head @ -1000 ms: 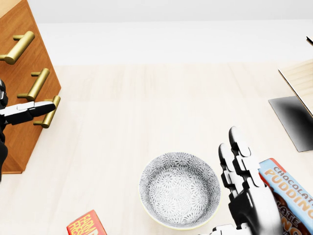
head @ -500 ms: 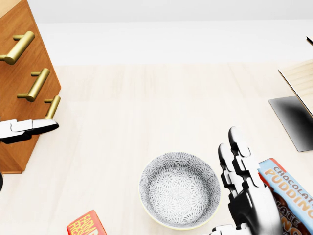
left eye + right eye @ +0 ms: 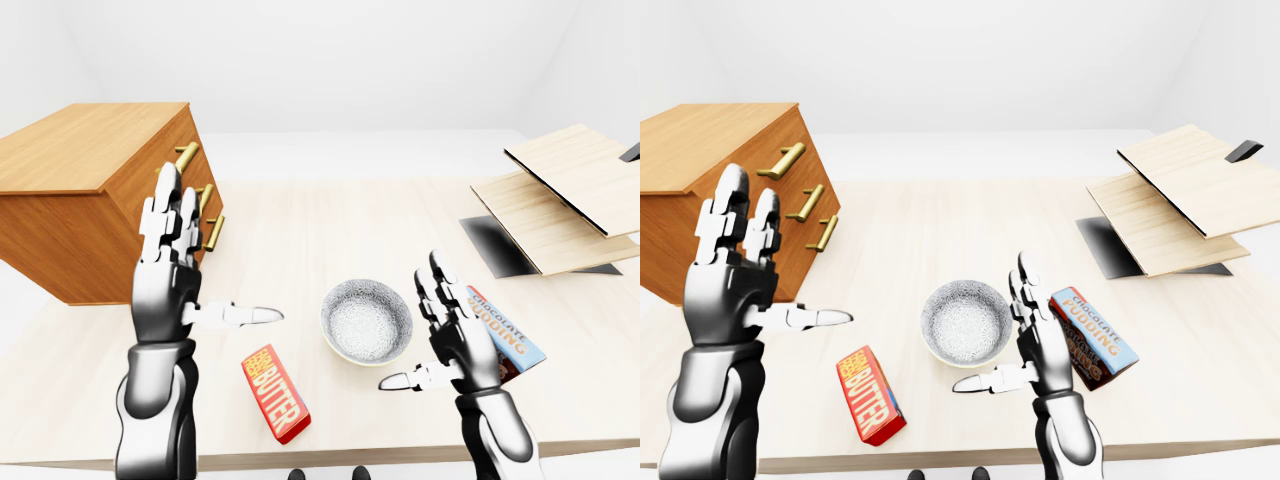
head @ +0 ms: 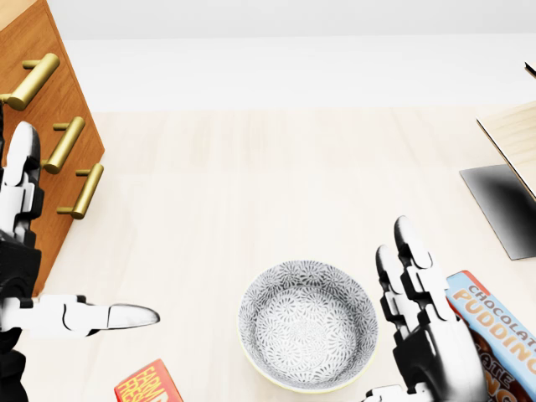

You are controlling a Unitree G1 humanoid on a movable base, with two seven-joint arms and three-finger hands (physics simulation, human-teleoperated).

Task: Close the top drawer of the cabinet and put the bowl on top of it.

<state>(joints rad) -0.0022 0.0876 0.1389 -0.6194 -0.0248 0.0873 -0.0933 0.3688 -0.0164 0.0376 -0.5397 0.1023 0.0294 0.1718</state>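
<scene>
While your left hand [image 3: 165, 285] hangs open, fingers spread, near the cabinet [image 3: 80, 170] at far left, your right hand [image 3: 455, 345] is open too, empty, just right of the bowl [image 4: 307, 325]. Bowl sits upright on the worktop [image 3: 330, 220], between butter box [image 3: 275, 393] and pudding box [image 3: 505, 335].

I read "BUTTER" on the red box [image 3: 276, 393] at seven o'clock. The blue box [image 3: 1092, 336] at four o'clock says "CHOCOLATE PUDDING".
</scene>
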